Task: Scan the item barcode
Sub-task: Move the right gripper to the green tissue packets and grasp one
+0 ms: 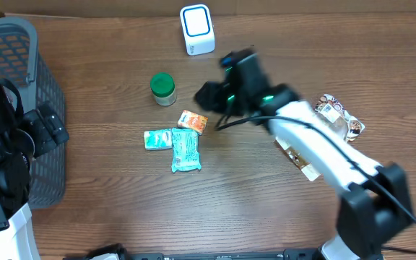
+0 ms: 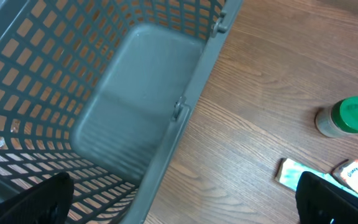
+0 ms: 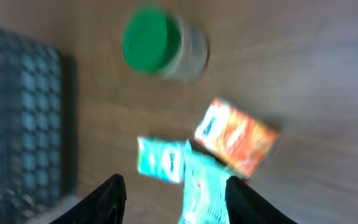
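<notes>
The wooden table (image 1: 107,217) has a brown, streaked grain. A grey plastic basket (image 1: 49,108) with lattice walls stands well to the left of the green-lidded jar (image 1: 162,88). The right arm (image 1: 323,152), white with a dark wrist, reaches in from the jar's right. The right gripper (image 3: 179,199) hovers just right of the jar, its fingers parted with nothing between them. The left gripper (image 2: 188,202) is far left of the jar, over the basket's edge, with its fingers spread wide and empty.

Below the jar lie two soft teal packets, the long one (image 1: 185,150) touching the short one (image 1: 158,139). The scanner (image 1: 197,29) is a white rounded block with a blue ring on its face, and it stands above and right of the jar.

The jar is round, pale-bodied and upright. The orange packet (image 1: 192,121) is small, flat and rectangular, with a white-and-blue patch. It lies below and right of the jar, beside the long teal packet. Its print is too blurred to read, and no barcode can be made out.
</notes>
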`<state>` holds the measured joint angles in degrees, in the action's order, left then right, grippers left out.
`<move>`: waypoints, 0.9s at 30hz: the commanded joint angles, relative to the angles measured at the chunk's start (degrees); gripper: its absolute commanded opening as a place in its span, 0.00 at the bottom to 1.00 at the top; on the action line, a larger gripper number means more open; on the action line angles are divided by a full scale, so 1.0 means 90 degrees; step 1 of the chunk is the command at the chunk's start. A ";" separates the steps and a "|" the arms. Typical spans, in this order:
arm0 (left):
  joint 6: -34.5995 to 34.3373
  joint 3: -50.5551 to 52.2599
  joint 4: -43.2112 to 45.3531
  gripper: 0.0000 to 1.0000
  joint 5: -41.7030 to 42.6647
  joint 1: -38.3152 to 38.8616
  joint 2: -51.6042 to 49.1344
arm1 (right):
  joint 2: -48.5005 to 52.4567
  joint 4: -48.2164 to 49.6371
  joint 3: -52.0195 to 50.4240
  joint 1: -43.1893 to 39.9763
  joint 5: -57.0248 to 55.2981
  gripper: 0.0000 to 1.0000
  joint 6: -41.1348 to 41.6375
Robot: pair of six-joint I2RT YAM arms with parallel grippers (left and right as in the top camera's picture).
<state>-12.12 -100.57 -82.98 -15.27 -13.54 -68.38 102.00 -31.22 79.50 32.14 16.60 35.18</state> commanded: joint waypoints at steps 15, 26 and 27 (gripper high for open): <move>-0.0134 -0.0129 0.0007 1.00 -0.0063 -0.0034 0.0056 | 0.0505 -0.0901 -0.0109 0.0831 -0.0554 0.35 0.0289; -0.0134 -0.0129 0.0005 1.00 -0.0063 -0.0034 0.0056 | 0.0850 0.0702 -0.0721 0.0862 -0.1013 0.32 -0.0153; -0.0134 -0.0129 0.0005 1.00 -0.0063 -0.0036 0.0056 | 0.0937 0.0736 -0.0721 0.0862 -0.1005 0.32 -0.0151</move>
<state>-12.12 -100.57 -82.98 -15.27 -13.56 -68.38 108.49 -25.47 73.43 40.12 9.61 35.16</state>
